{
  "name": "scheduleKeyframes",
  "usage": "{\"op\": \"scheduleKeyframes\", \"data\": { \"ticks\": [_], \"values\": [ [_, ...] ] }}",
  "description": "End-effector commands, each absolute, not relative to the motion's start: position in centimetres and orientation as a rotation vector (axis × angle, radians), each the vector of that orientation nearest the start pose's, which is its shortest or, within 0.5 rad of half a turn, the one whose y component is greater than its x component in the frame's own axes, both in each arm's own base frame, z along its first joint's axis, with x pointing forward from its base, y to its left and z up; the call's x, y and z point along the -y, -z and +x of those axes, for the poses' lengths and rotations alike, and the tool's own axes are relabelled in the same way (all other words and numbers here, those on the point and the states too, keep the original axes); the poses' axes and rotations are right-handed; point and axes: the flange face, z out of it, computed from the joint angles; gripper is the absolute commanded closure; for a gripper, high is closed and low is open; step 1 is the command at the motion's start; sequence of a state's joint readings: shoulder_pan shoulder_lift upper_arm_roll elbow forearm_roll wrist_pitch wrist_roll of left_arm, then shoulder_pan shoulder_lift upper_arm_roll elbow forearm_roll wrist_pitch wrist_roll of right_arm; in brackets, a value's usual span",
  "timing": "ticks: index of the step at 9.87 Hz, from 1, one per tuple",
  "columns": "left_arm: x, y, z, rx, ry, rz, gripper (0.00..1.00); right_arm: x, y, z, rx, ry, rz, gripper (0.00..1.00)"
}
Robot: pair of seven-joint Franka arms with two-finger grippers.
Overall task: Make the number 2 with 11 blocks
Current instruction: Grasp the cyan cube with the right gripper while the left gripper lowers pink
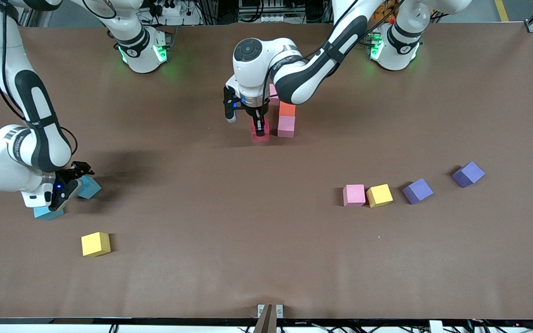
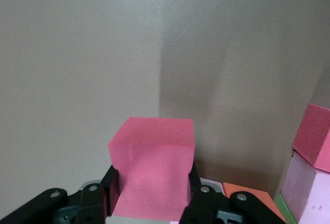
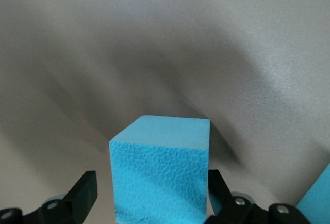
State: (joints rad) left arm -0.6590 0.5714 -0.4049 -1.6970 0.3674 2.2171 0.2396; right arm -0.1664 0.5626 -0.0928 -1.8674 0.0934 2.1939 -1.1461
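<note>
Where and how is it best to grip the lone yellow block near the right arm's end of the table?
Probably grip the yellow block on two opposite vertical faces, coming straight down from above. It sits flat on the table, only slightly rotated, so turn the fingers to match its edges. No other block touches it, so either pair of faces seems reachable.

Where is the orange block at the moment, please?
In the front view, the orange block sits mid-table in the started figure, touching the pink block just nearer the camera, beside the left gripper shut on the red block.
</note>
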Motion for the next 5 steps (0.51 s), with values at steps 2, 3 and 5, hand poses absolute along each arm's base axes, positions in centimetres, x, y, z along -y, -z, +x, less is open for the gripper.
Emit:
{"op": "scheduleKeyframes", "data": {
  "ticks": [2, 3, 5],
  "values": [
    [57.1, -27.2, 35.6, -2.083, 0.014, -2.234, 0.72, 14.8, -20.2, 59.8, 1.227, -0.206, -2.705, 0.61],
    [57.0, -26.5, 34.8, -2.092, -0.008, -2.218, 0.72, 14.4, -20.6, 60.3, 1.245, -0.194, -2.704, 0.67],
    [56.9, -26.0, 34.0, -2.101, -0.029, -2.204, 0.73, 12.6, -22.0, 61.6, 1.291, -0.169, -2.696, 0.73]
  ]
}}
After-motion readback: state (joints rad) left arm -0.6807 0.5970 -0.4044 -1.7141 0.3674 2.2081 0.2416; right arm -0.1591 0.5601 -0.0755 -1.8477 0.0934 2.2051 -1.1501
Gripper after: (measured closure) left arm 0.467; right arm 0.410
